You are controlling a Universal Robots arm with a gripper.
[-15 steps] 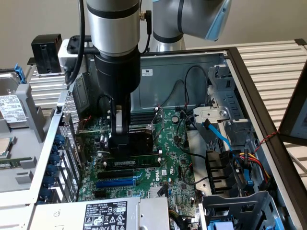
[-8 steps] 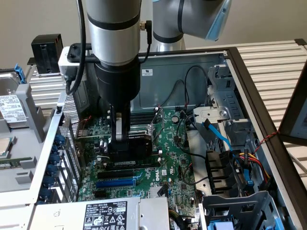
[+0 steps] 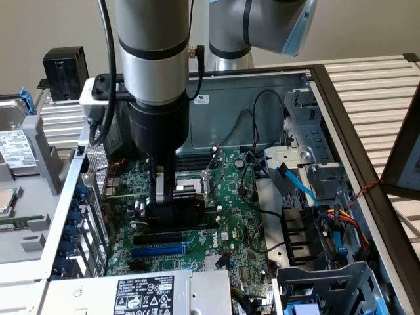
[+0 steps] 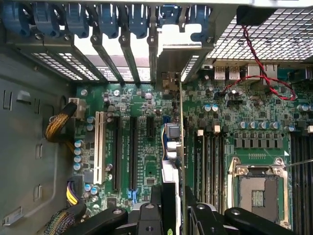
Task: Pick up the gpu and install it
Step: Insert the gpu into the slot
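grip: my gripper pinches the gpu between its fingers | place: on edge over the motherboard, 12 o'clock of the blue slot in the exterior view | long axis: 9-to-3, bracket end toward 9

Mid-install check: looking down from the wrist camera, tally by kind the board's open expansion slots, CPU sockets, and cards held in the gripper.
Long expansion slots: 3
Short expansion slot: 1
CPU socket: 1
gpu, held edge-on in the gripper: 1
Total: 6
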